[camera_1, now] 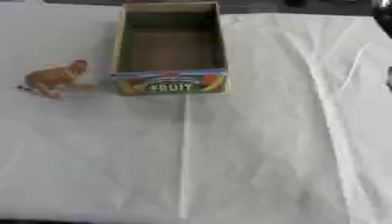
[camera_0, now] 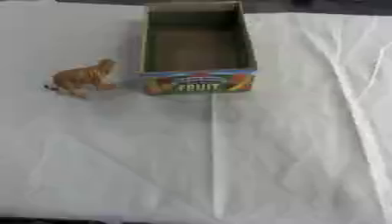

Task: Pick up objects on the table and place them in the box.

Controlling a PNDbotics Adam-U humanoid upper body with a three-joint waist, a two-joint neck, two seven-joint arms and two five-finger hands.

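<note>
1. Toy animal [camera_0: 82,78]: small, orange-brown; stands on the white cloth [camera_0: 229,166] at the left, just beside the box and apart from it; its head points toward the box.
2. Box [camera_0: 197,82]: open cardboard carton at the centre, far side of the cloth; near wall printed "FRUIT"; interior bare.
3. Hands: only part of the right hand shows, at the right edge of the right eye view; the state of the fingers cannot be told.
</note>
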